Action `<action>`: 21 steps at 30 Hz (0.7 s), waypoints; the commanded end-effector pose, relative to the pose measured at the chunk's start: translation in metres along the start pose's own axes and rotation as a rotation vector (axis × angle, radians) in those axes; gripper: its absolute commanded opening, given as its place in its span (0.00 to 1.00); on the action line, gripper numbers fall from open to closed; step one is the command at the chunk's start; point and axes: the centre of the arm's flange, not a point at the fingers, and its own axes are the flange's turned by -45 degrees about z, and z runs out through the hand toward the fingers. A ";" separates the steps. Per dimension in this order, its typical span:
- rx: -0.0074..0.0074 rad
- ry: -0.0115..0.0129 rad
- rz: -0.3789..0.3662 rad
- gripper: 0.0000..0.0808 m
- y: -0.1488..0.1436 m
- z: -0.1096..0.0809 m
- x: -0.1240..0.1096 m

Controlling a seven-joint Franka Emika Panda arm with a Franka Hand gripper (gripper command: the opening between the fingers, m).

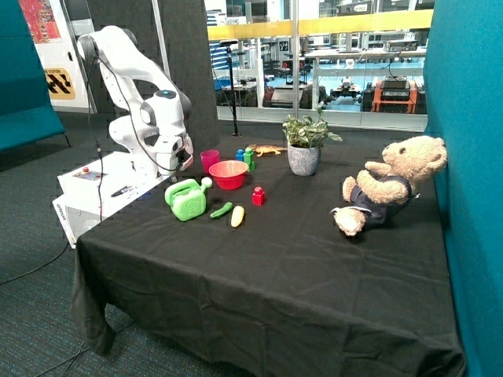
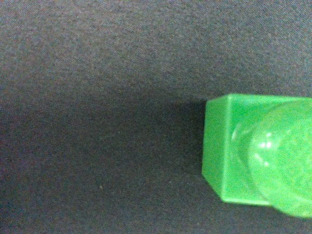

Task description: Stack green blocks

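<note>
Green block (image 2: pixel 258 151): in the wrist view you see one bright-green brick with a round stud on top, sitting flat on the black cloth at the edge of that picture, partly cut off, with nothing touching it. Green blocks (image 1: pixel 250 159): in the outside view a small bright-green shape stands just behind the red bowl (image 1: pixel 229 174), on the far side from you, touching or almost touching a blue brick (image 1: pixel 240 155). You cannot tell from here whether it is one brick or two, or whether one sits on the other. Gripper (image 1: pixel 185 162): it hangs low over the table near the pink cup (image 1: pixel 210 159), which stands just beside the red bowl on the arm's side. The claw is released, and no picture shows it grasping anything. Just in front of the red bowl, toward the near edge, lie a light-green watering can (image 1: pixel 186 200), a small green vegetable (image 1: pixel 221 210), a yellow one (image 1: pixel 237 217) and a red brick (image 1: pixel 258 195). Beyond the bowl on the side away from the arm stands a potted plant (image 1: pixel 304 149); well apart from the bowl, farther that way, sits a teddy bear (image 1: pixel 385 188). All rest on the black-draped table (image 1: pixel 275 283).
</note>
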 end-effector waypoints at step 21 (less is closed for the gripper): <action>-0.0017 0.0000 -0.002 0.80 -0.005 0.019 0.021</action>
